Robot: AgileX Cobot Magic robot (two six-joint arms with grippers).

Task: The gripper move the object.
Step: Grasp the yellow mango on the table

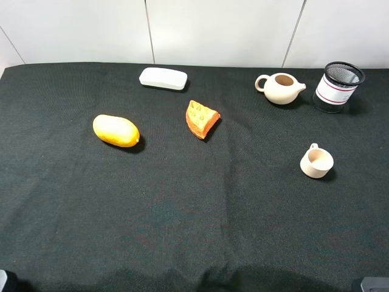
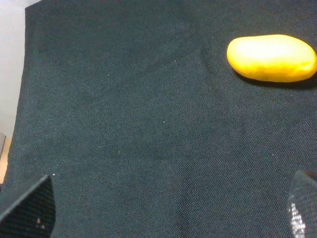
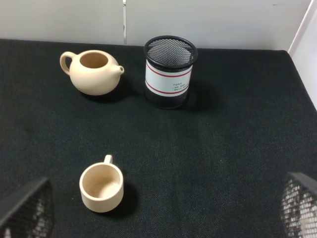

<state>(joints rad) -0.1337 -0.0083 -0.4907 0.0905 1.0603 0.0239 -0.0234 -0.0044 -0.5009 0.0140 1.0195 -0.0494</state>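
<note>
So the mango point(image 1: 116, 131), a smooth glossy yellow-orange oval, is lying on the left side of the bench point(image 1: 182, 231), on its black woven cloth. Nothing's touching it. The left jaws are spread wide and empty, well apart from the mango. To its right there's one ridged orange wedge point(image 1: 202, 119), and behind them one white rounded case point(image 1: 163, 78). Far right: one matte beige teapot point(image 1: 281, 89), one black mesh pot point(image 1: 338, 87) with a white label, one beige cup point(image 1: 316, 162). The right jaws gape wide too, holding nothing.
</note>
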